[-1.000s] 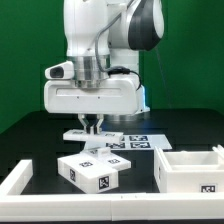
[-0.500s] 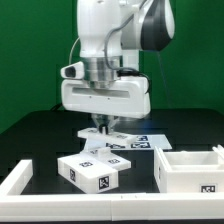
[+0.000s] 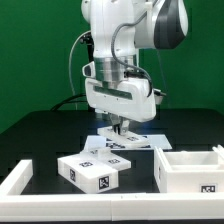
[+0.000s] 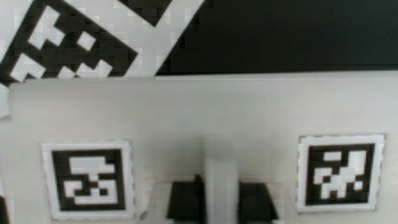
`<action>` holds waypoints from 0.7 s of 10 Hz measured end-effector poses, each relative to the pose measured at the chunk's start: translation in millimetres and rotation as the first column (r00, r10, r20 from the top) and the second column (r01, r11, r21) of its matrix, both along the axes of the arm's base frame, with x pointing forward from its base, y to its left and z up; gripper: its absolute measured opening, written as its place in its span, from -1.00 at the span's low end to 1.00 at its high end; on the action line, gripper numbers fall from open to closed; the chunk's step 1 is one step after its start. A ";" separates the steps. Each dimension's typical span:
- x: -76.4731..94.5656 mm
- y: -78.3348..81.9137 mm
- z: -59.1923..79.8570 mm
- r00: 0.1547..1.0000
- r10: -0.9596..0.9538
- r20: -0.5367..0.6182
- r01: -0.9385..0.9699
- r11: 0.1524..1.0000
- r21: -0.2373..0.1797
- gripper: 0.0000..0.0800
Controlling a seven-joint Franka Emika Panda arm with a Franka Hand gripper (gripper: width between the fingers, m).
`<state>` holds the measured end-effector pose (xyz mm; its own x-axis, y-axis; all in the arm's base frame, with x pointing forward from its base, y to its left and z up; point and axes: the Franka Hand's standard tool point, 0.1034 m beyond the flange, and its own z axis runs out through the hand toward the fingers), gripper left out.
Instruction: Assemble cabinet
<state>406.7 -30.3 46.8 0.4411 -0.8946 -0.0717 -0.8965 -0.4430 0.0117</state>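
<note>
Gripper (image 3: 118,128) hangs low at the far marker board (image 3: 142,141), with its fingertips either side of a thin ridge on a white tagged panel (image 4: 214,120). They clamp it. Cabinet body (image 3: 190,170) sits near, at the exterior view's right, and a tagged block (image 3: 93,170) sits near its left.

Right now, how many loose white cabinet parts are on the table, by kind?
Open boxy cabinet body: 1
Tagged block: 1
Flat tagged panel: 1
Total: 3
</note>
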 end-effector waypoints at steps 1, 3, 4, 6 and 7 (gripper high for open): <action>-3.0 19.9 2.1 0.985 -0.170 -0.039 0.171 0.985 0.006 -0.84; 1.4 57.2 7.1 0.926 -0.368 -0.082 0.368 0.930 -0.005 -0.84; 7.3 73.9 10.2 0.899 -0.430 -0.086 0.430 0.903 -0.011 -0.84; 6.5 75.9 6.5 0.903 -0.425 -0.064 0.425 0.905 -0.016 -0.84; 6.6 76.8 6.4 0.904 -0.423 -0.064 0.423 0.906 -0.016 -0.84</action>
<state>413.3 46.5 53.2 0.0156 -0.9962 -0.0858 -0.9969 -0.0221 0.0760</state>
